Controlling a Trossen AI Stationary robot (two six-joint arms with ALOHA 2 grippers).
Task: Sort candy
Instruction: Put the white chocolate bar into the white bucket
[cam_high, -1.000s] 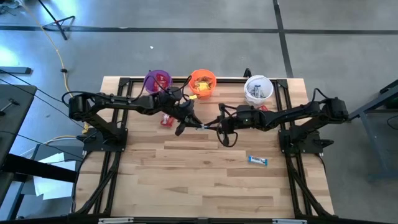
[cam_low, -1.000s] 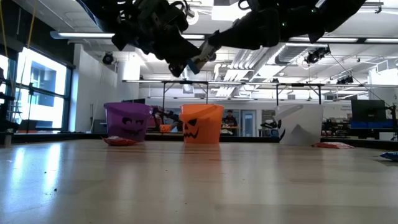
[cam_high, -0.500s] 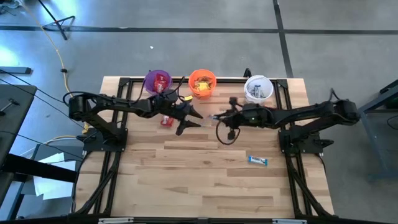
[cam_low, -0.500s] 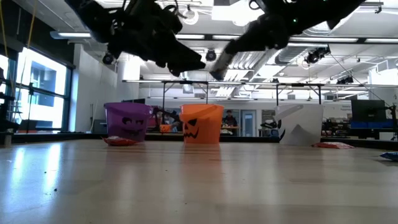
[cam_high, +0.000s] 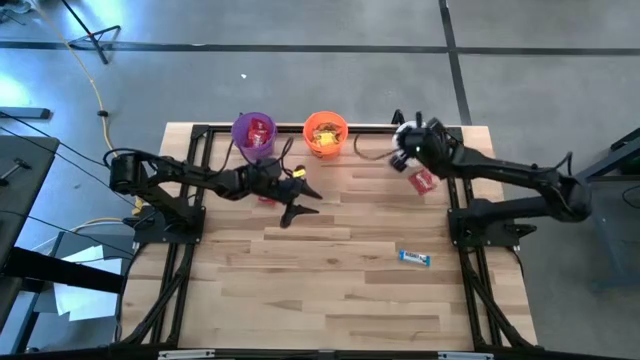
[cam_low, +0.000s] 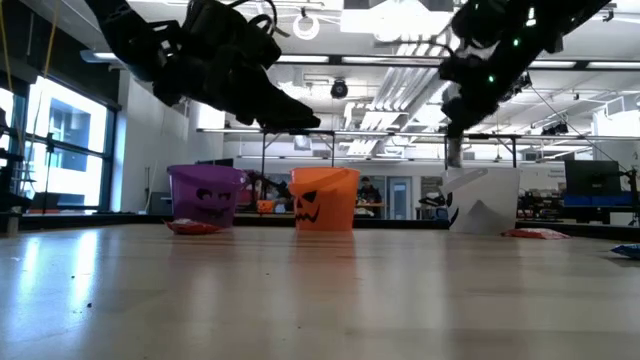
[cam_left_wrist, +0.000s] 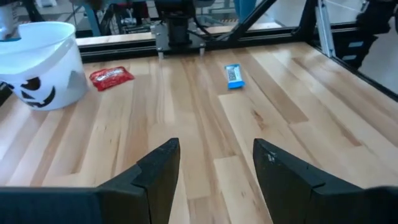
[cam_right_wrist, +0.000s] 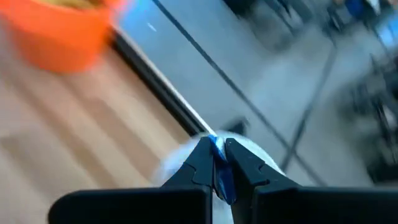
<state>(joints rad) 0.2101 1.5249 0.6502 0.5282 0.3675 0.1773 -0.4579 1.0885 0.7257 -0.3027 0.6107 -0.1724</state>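
My right gripper (cam_high: 405, 150) hangs over the white bucket (cam_low: 483, 200) at the far right, shut on a slim blue-and-white candy bar (cam_right_wrist: 219, 163). My left gripper (cam_high: 300, 198) stands open above the table's middle, nothing between its fingers (cam_left_wrist: 214, 180). A red candy packet (cam_high: 266, 195) lies under the left arm. Another red packet (cam_high: 424, 181) lies beside the white bucket, and a blue-and-white bar (cam_high: 414, 258) lies flat at the near right. The purple bucket (cam_high: 253, 132) and the orange bucket (cam_high: 325, 133) stand along the far edge. My right gripper pinches the blue-and-white bar (cam_right_wrist: 217, 148) between its two fingers. The fingers slant well outward. The bar is lifted clear and hangs below the fingertips (cam_low: 455, 152), above the white bucket.
The black frame rails (cam_high: 200, 140) run along the far edge and both sides of the table. The near half of the wooden table (cam_high: 330, 300) holds only the loose bar. The orange bucket holds yellow packets and the purple one red packets.
The two grippers met over the table's middle, both on one bar. My left gripper has opened and let go, drawing back a little toward the left edge. My right gripper has carried the bar toward the far right, up over the white bucket.
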